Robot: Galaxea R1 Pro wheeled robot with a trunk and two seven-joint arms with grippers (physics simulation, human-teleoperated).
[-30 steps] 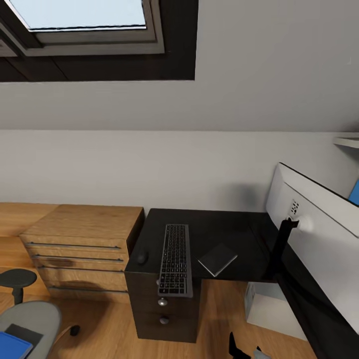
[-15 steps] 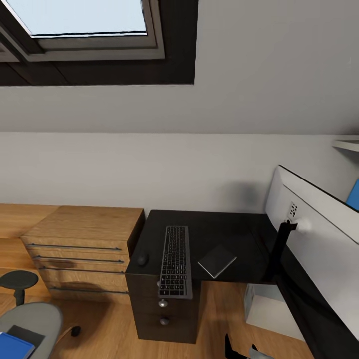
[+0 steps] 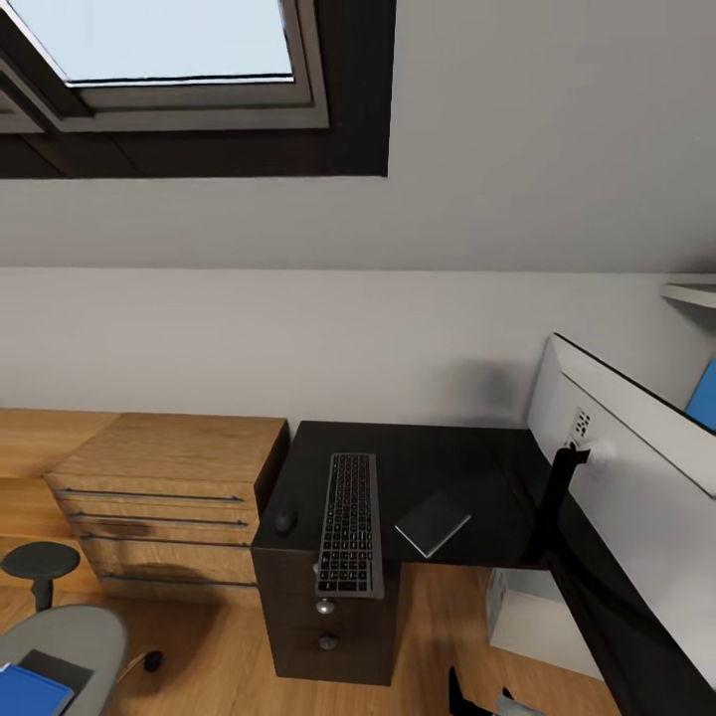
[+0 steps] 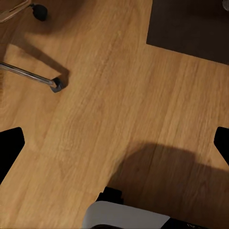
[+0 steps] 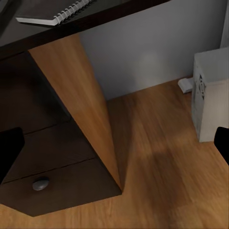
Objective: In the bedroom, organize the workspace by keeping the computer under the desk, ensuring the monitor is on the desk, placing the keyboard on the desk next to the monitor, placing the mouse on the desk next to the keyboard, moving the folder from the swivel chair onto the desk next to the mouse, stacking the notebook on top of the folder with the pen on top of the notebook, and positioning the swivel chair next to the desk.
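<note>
Keyboard (image 3: 349,524) centre frame overhanging the desk (image 3: 467,462) edge, mouse (image 3: 285,519) at its left, notebook (image 3: 433,522) at its right, monitor (image 3: 636,467) far right, both claws spread wide

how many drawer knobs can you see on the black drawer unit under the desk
2. One knob sits on the middle drawer front just below the keyboard's overhanging end, the other knob on the drawer beneath it. The keyboard overhangs the desk edge, so another could be hidden above.
</note>
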